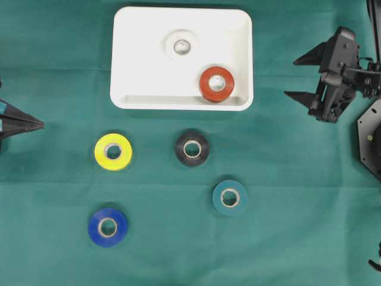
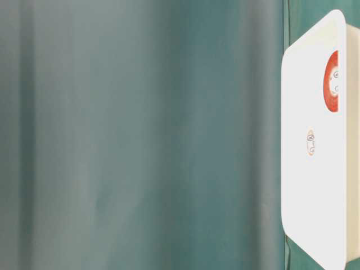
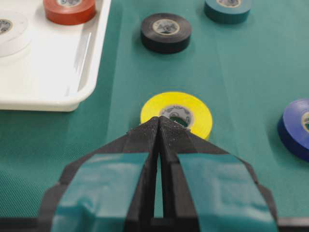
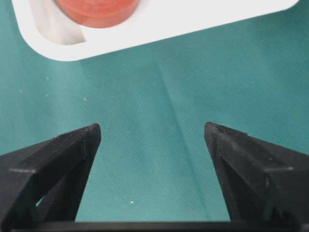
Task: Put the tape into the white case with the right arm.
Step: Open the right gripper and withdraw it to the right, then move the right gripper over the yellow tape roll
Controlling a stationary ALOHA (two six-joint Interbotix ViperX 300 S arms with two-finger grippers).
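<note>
With a red roll (image 1: 216, 84) and a white roll (image 1: 181, 44) already in the white case (image 1: 137, 59) just ahead of its tips, the right gripper (image 1: 300, 76) hangs wide and empty — likely between rolls — and next must swing to the black tape (image 1: 192, 148), the nearest loose roll.

Overhead view is looking straight down; table-level view is sitting close, turned sideways; both wrist views are sharing the white case (image 1: 181, 95).
</note>
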